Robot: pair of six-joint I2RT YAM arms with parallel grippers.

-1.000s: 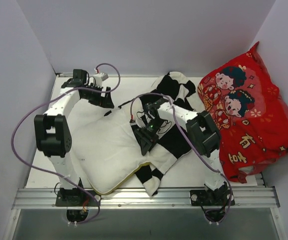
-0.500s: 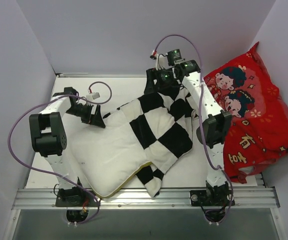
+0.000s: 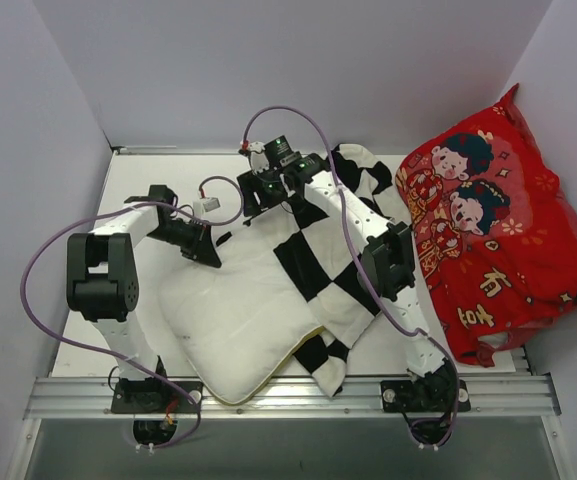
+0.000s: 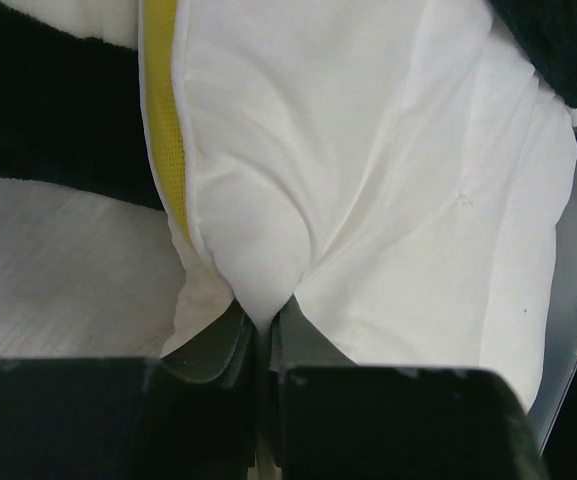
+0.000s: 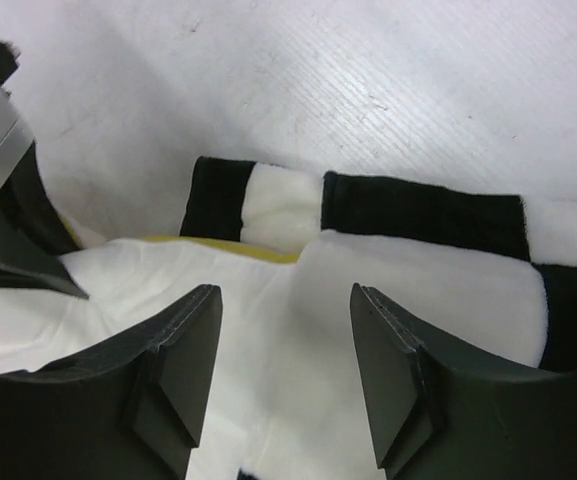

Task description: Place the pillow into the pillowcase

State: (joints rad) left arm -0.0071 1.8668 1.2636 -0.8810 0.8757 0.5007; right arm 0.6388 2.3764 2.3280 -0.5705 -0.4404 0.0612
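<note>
Pillow [image 3: 230, 320] flat on table [image 3: 133, 195], only partly inside pillowcase [image 3: 318, 255]; case covers pillow's right half and far-right corner, with loose checker fabric spilling past pillow's near-right edge; pillow's left half is bare. Left gripper [image 3: 208, 250] is at pillow's far-left edge; wrist view shows its jaws nearly closed, pinching a small fold of the pillow's white cover between the fingertips [image 4: 236, 335]; yellow band [image 4: 163, 100] runs just left of that pinch, black case square beyond it. Right gripper [image 3: 258, 195] is at pillow's far edge, just right of the left one, over the case's hem; jaws about half open, nothing clamped between them; its camera shows white pillow fabric and a white case square under the gap, black hem squares just past the fingers; cannot tell whether the fingers touch the fabric. Red cushion [image 3: 498, 240] lies right of the pillow, beyond the case, apart from the pillow.
</note>
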